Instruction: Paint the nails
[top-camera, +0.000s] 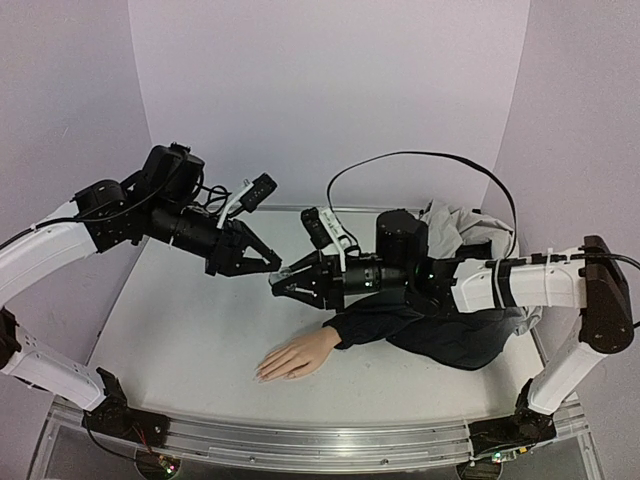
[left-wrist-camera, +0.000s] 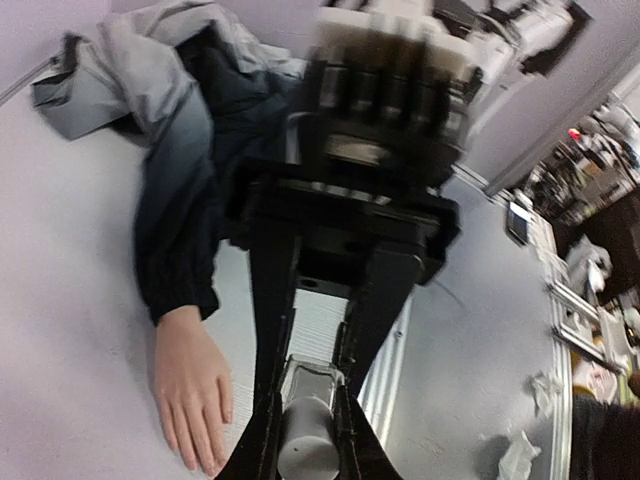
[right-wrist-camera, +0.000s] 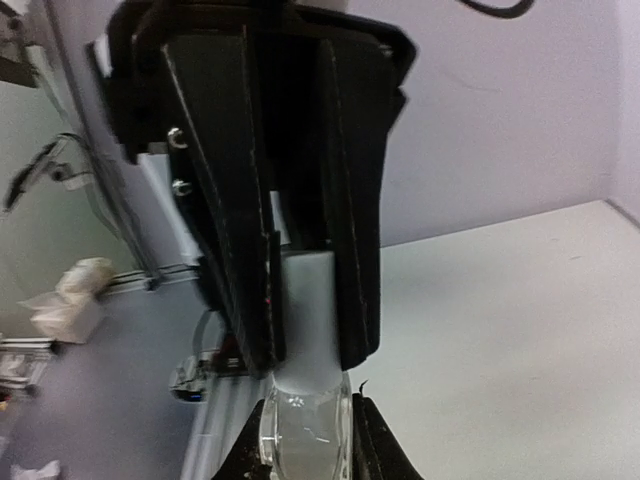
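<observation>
A peach mannequin hand (top-camera: 297, 357) with a dark navy sleeve (top-camera: 400, 320) lies palm down on the white table, fingers pointing to the near left. Its pale nails (left-wrist-camera: 227, 415) are tiny and bare-looking. Both grippers meet in the air above and behind the hand. My right gripper (top-camera: 287, 286) is shut on the body of a small clear glass bottle (right-wrist-camera: 305, 440). My left gripper (top-camera: 266, 262) is shut on the bottle's white cap (right-wrist-camera: 312, 310). In the left wrist view the cap (left-wrist-camera: 305, 440) sits between my own fingers, with the glass body (left-wrist-camera: 315, 380) beyond it.
A grey-white jacket (top-camera: 468, 228) is bunched at the back right over the sleeve. A black cable (top-camera: 420, 158) arcs above the right arm. A metal rail (top-camera: 320, 440) runs along the table's near edge. Lilac walls close in the back and sides.
</observation>
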